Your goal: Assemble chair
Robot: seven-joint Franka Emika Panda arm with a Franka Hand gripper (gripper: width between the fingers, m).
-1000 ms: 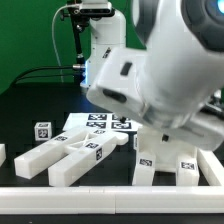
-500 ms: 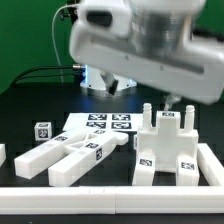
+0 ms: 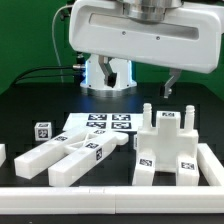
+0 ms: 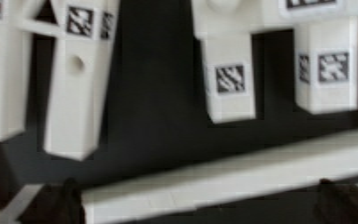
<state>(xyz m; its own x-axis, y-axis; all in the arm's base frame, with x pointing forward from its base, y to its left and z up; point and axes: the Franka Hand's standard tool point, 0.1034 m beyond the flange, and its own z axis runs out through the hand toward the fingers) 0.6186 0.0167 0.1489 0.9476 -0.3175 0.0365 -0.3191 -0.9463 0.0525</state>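
Observation:
The chair lies in separate glossy white tagged parts. A forked piece with long bars (image 3: 68,156) lies at the exterior view's left. A blocky piece with upright pegs (image 3: 166,146) stands at the right. My gripper (image 3: 135,82) hangs high above them, close to the camera, open and empty. Two dark fingers show under the hand. In the wrist view the gripper (image 4: 197,205) has its fingertips (image 4: 60,203) far apart, with the tagged bars (image 4: 78,90) and the pegged piece (image 4: 229,70) far below.
A small tagged cube (image 3: 42,131) sits left of the marker board (image 3: 100,123). A long white rail (image 3: 100,196) runs along the table's front; it also shows in the wrist view (image 4: 229,185) between the fingertips. Another white piece (image 3: 2,153) lies at the left edge.
The arm has swung up and toward the exterior view's left. It has uncovered the pegged piece at the right. The parts on the table have not moved.

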